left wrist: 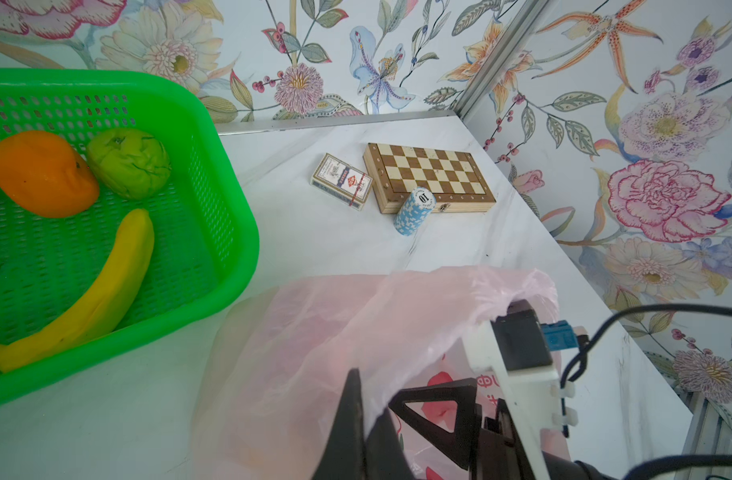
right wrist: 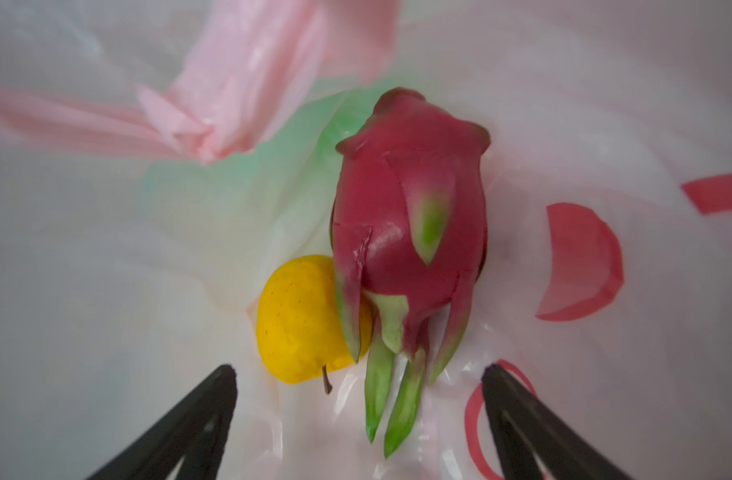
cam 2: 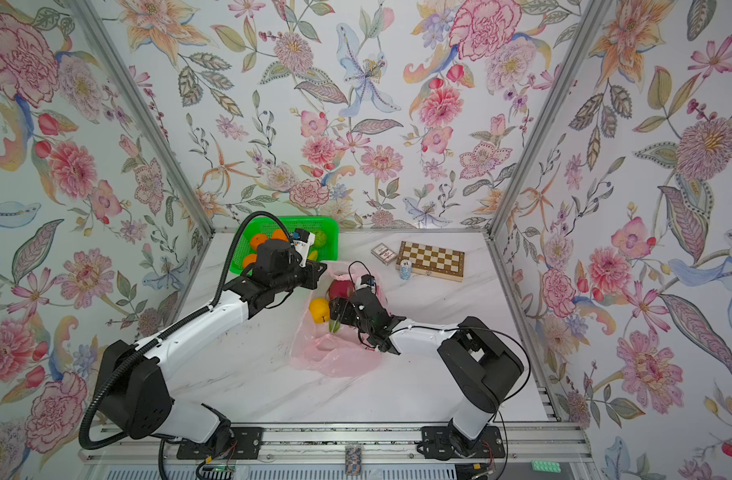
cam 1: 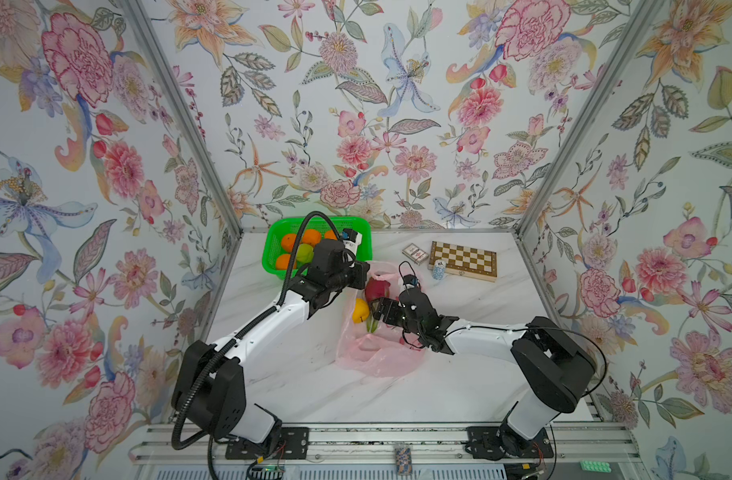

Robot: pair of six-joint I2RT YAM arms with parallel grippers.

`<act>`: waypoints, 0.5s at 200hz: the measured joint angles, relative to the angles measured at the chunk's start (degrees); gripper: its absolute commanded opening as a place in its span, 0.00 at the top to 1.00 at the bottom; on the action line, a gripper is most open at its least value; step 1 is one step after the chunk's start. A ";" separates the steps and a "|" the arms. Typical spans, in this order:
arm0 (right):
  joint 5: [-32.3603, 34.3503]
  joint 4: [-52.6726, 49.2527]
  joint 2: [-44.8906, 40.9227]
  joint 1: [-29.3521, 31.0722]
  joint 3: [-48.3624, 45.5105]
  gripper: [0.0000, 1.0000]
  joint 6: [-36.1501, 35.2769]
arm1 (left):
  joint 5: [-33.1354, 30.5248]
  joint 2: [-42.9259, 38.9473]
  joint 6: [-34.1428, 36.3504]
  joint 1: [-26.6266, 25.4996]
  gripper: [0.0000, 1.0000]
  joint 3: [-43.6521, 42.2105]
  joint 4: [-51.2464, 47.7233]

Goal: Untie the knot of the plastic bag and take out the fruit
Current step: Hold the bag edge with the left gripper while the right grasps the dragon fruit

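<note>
Plastic bag (cam 1: pixel 377 361), w/ 2 fruit (right wrist: pixel 406 232), 1 basket (left wrist: pixel 244 232)

My left arm (cam 1: pixel 268 320) reaches forward, left jaws pinched tight. My right arm (cam 1: pixel 480 340) bends inward, right jaws spread wide.

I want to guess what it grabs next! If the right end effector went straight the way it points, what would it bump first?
Probably the dragon fruit: its green tips lie ahead of the open right end effector, inside the plastic bag. The yellow fruit sits beside that line. Depth is unclear.
</note>
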 measured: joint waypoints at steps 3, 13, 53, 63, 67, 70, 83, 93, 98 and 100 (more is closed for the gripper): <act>0.26 0.28 0.44 -0.13 0.17 0.03 0.17 | -0.02 0.00 -0.07 -0.02 0.99 0.13 0.09; 1.22 1.42 1.55 -0.66 0.48 0.02 0.35 | -0.02 0.00 -0.42 -0.02 0.99 0.37 0.44; 3.80 4.90 5.55 -2.73 2.03 0.01 0.63 | 0.07 0.00 -1.49 -0.02 0.99 0.46 1.01; 3.98 6.10 6.16 -3.19 2.47 0.01 0.57 | 0.13 0.07 -1.70 -0.02 0.99 0.46 1.01; 3.98 6.36 6.43 -3.30 2.73 0.01 0.42 | 0.20 0.09 -1.75 -0.02 0.99 0.46 1.03; 3.98 6.58 6.69 -3.39 3.10 0.01 0.31 | 0.22 0.11 -1.84 -0.02 0.99 0.46 1.03; 3.89 7.43 8.04 -3.65 4.76 0.01 -0.26 | 0.26 0.22 -1.95 -0.02 0.99 0.46 1.05; 3.50 7.93 9.44 -3.69 6.36 0.01 -0.50 | 0.31 0.28 -2.21 -0.02 0.99 0.46 1.05; 3.19 8.24 10.16 -3.69 7.06 0.01 -0.63 | 0.35 0.33 -2.36 -0.02 0.99 0.46 1.07; 3.02 8.28 10.34 -3.69 7.23 0.01 -0.66 | 0.42 0.33 -2.34 -0.02 0.99 0.46 1.07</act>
